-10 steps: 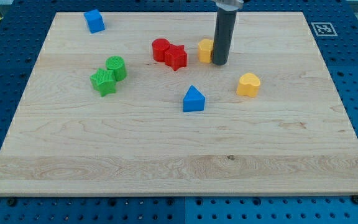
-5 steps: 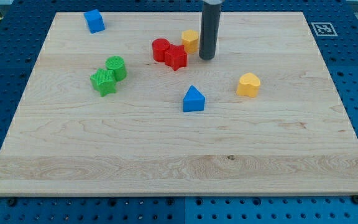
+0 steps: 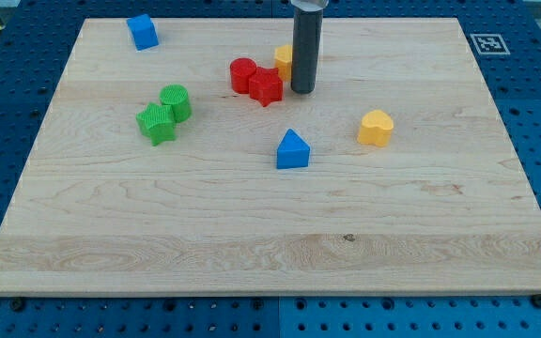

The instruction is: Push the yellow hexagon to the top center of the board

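Camera view: watch the yellow hexagon (image 3: 283, 58), far of the board's (image 3: 252, 235) centre and partly hidden behind the rod. It sits just beside the red star (image 3: 266, 86) and red cylinder (image 3: 242, 74). My tip (image 3: 301, 90) is at its right side, apparently touching. Push further left and you'll likely jam it into the red pair or drag them along. There are no fingers here, only a bare rod holding nothing
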